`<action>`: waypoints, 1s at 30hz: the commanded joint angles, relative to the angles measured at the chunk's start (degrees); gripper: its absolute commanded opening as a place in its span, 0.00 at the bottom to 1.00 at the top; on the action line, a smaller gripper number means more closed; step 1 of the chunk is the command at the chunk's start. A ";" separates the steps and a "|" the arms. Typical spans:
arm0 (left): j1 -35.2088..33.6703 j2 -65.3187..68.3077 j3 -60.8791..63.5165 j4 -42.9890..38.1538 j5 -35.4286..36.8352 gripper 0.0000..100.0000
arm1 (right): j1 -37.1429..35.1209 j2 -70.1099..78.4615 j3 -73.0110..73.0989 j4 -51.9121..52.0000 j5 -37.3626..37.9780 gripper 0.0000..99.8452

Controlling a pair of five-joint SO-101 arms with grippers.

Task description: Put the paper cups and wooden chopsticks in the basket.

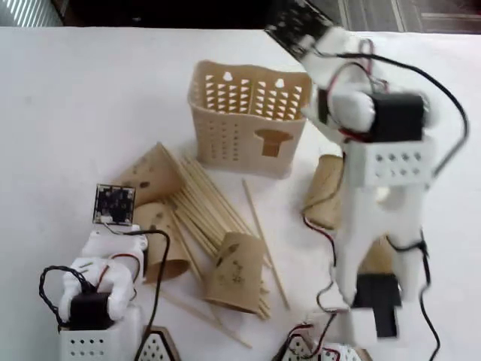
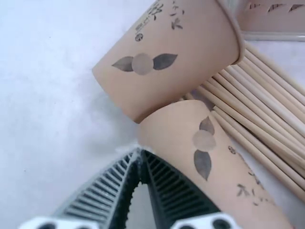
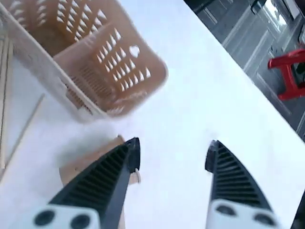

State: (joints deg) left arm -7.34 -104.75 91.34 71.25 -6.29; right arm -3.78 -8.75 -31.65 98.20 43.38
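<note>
- Paper cups (image 2: 167, 57) are tan with a rolled rim. Each has a grey circle flanked by two leaves on its side, plus some small dark markings.
- Two of them lie on their sides on the white surface (image 1: 75, 98), left of the chopsticks. These are the far-left cup (image 1: 150, 177) and the near-left cup (image 1: 161, 241), and they touch each other.
- A third cup (image 1: 233, 271) sits on the near end of the sheaf of sticks.
- A fourth cup (image 1: 325, 192) lies just right of the basket, partly hidden behind the right arm (image 1: 383, 162).
- Wooden chopsticks (image 1: 207, 210) are pale, plain and slender. They lie in a loose sheaf that runs from far left to near right, on the near side of the basket.
- A single stick (image 1: 264, 244) lies apart, just right of the sheaf.
- Basket (image 1: 248, 113): beige plastic with walls pierced by rows of small triangular holes and a cut-out near the rim. It stands upright at the far middle of the surface, and every cup and stick in view lies outside it.
- Left end effector (image 2: 140, 155): closed completely with nothing between its ribbed fingers. Its tip is just beside the base of the near-left cup.
- Right end effector (image 3: 171, 150): spread wide and holding nothing, above the surface right of the basket. The fourth cup lies beneath one finger.
</note>
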 commanded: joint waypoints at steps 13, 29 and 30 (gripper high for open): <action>-0.40 0.40 0.09 -0.97 -0.44 0.02 | 26.07 -41.71 50.73 -0.04 -22.15 0.23; -0.40 0.40 0.09 -0.79 -0.44 0.02 | 31.96 -46.55 83.78 -18.68 -34.55 0.23; -0.40 0.40 0.09 -0.79 -0.44 0.02 | 31.87 -46.55 85.63 -21.05 -36.04 0.23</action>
State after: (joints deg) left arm -7.34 -104.75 91.34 71.25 -6.29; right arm 28.66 -54.29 50.73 83.08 10.59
